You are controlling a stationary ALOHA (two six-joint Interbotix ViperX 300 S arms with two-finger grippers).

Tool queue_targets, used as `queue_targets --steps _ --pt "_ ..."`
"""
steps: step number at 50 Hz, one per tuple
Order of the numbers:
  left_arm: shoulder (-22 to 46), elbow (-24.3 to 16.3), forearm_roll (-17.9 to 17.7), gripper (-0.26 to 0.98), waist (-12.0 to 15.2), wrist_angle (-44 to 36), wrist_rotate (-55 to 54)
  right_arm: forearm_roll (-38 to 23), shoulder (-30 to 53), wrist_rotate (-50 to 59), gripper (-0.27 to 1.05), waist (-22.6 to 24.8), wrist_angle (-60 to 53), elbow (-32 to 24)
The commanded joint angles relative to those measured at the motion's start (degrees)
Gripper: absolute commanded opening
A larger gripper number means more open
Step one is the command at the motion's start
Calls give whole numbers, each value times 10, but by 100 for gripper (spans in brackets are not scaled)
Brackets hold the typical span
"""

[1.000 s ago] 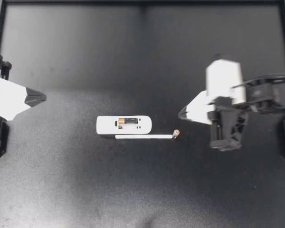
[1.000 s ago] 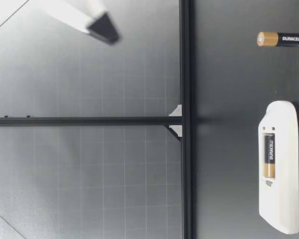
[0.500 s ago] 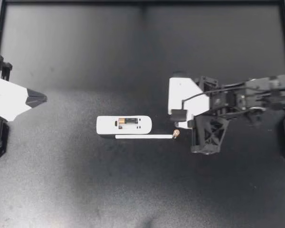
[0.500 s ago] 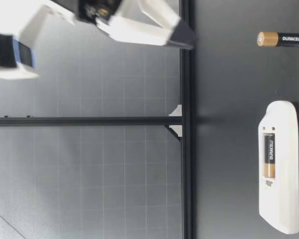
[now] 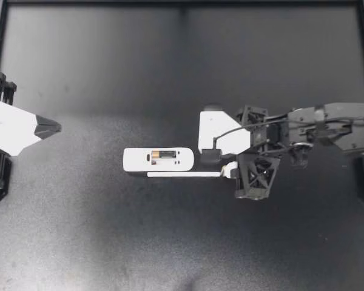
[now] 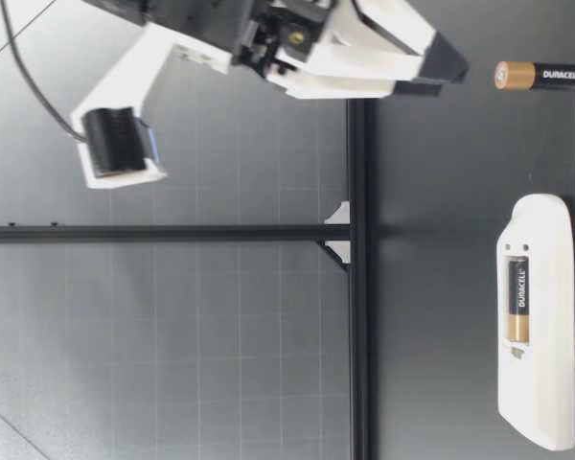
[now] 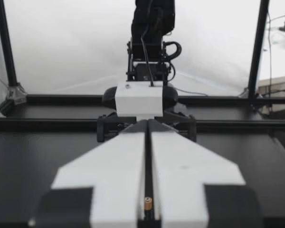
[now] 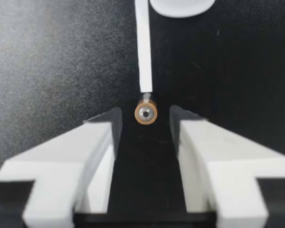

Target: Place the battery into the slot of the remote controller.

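my right pincer [image 5: 226, 168] reaches in from the right edge of the frame to a little right of the centre. there it hangs over the battery [image 8: 146, 113], so from above the battery is hidden under it. in the right wrist view this pincer [image 8: 146, 123] is released. its two white fingers [image 8: 102, 137] stand on both sides of the battery with a dark gap on each side, and neither finger touches it. the battery stands upright on the black table [image 5: 109, 242], so i see its gold top as a small ring. one end of a thin white strip [image 8: 143, 47] meets the battery on the side away from the pincer.

in the low view the tips of the right pincer [image 6: 446, 72] are just above the top of the battery [image 6: 541, 75], apart from it.

the remote controller [image 5: 139, 159] lies flat at the centre of the frame, left of the right pincer, with its open compartment facing up. a second battery [image 5: 165, 154] is seated in it. the strip [image 5: 182, 174] runs along the lower side of the remote controller.

my left pincer [image 5: 48, 126] is at the left edge of the frame, well apart from everything. in the left wrist view its fingers [image 7: 109, 185] are pressed together and grasp nothing.
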Motion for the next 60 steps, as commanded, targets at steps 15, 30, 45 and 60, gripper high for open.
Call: queue_targets --steps 15,30,45,60 --pt "4 -7 0 -14 1 -5 1 -1 20 -1 44 -4 -18 -6" --pt "4 -6 -1 -14 1 -5 0 -1 37 -1 44 -4 -27 -4" --pt "4 -6 -1 -14 1 -5 -1 -1 53 0 43 -4 -33 -3" --pt "5 -6 0 -14 1 -5 0 -1 56 2 42 -4 -33 -2"
